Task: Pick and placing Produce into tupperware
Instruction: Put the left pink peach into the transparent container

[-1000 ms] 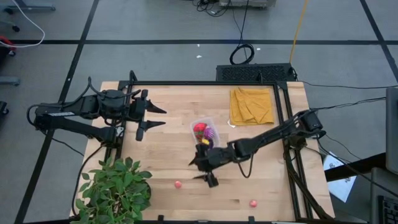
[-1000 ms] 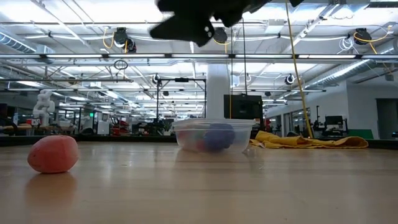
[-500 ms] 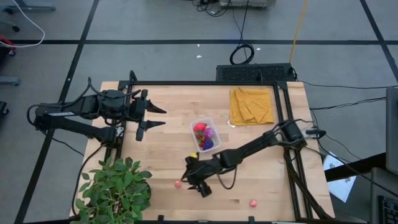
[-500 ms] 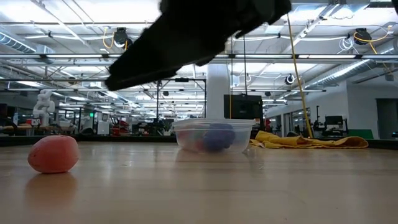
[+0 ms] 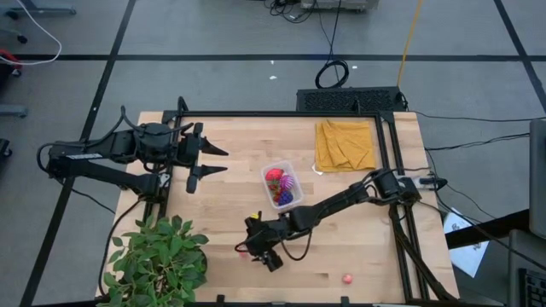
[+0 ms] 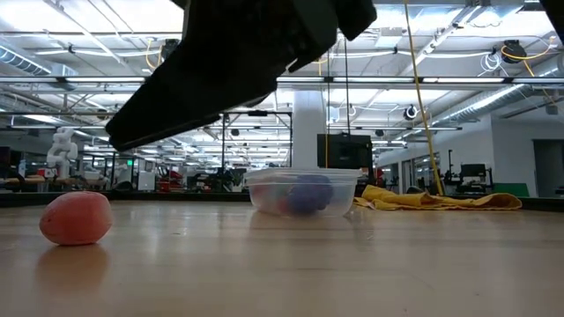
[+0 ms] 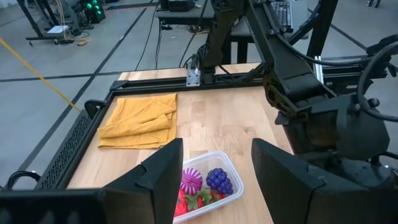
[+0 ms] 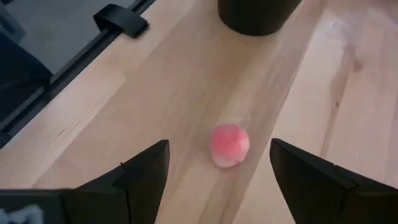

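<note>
Right pincer (image 5: 256, 250) has travelled from beside the tupperware (image 5: 281, 184) toward 7 o'clock; jaws open, empty, over a pink piece (image 8: 229, 144) on the bench (image 5: 358, 247). Left pincer (image 5: 209, 159) waits, parted.

The table (image 5: 358, 247) is light wood in a black frame, standing on a grey floor (image 5: 222, 81) crossed by dark lines, with black cables (image 5: 331, 72) lying beyond its far edge. Behind the table, a large hall holds a white column (image 6: 307, 132), ceiling lights (image 6: 79, 16) and overhead rails (image 6: 441, 81).
</note>
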Available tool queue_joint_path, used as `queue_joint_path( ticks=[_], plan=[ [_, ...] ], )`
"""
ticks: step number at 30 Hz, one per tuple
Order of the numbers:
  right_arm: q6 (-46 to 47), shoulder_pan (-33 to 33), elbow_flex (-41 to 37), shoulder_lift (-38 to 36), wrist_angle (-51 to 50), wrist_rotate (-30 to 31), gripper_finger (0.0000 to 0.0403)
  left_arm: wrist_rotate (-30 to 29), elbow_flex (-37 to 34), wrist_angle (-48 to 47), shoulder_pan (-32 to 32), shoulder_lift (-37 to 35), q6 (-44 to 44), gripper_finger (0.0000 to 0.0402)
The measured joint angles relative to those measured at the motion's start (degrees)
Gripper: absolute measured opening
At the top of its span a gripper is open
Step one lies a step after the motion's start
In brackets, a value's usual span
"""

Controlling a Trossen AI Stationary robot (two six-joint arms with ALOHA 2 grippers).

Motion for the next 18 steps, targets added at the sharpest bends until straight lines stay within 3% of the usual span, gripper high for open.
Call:
queue_joint_path(
  ticks=[18],
  plan=[
    [1.31, -2.33, -0.05, 1.68, 4.00, -4.34, 0.0270, 0.00, 0.00, 0.09, 0.00, 0.00, 0.02, 0.0196]
  ],
)
